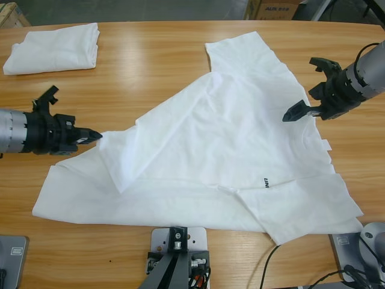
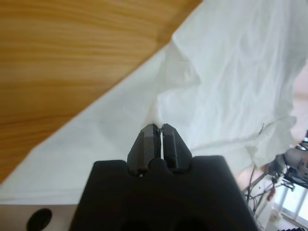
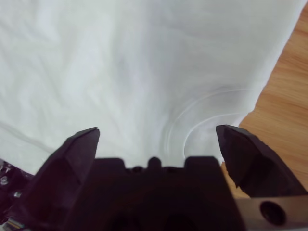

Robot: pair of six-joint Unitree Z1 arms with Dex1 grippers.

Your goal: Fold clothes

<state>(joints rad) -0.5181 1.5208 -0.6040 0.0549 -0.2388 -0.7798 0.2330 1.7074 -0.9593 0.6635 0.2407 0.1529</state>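
Cotton T-shirt [image 1: 228, 150] white, thin, rumpled; folded T-shirt [image 1: 54, 47] rectangular.

Bare table [image 1: 156, 57] lies between the folded shirt [image 1: 54, 47] and spread shirt [image 1: 228, 156]; nothing stands there.

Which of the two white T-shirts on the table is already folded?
The small T-shirt at the table's far left corner is folded into a neat packet. The large T-shirt lies spread and rumpled mid-table between both grippers.
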